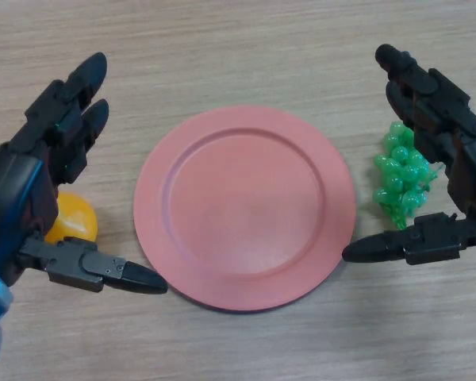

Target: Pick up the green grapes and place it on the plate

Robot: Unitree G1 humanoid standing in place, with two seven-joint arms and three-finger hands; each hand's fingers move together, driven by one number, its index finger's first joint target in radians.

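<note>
Here the right hand hangs with fingers released, the grapes lying below its fingers and thumb, seemingly untouched, probably lined up for a grasp. The plate sits bare just beside. The left hand waits slack over an orange ball.

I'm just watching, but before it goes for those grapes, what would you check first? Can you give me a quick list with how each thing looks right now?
1. Green grapes in plain sight on the table, to the right of the plate: ok.
2. Right hand open, fingers and thumb spread above the grapes, holding nothing: ok.
3. Plate bare, with room for the bunch: ok.
4. Left hand open and off the plate, at the left side: ok.
5. Orange ball beside the left hand, away from the grapes' path: ok.
6. Height of the right hand above the grapes: cannot tell.
</note>
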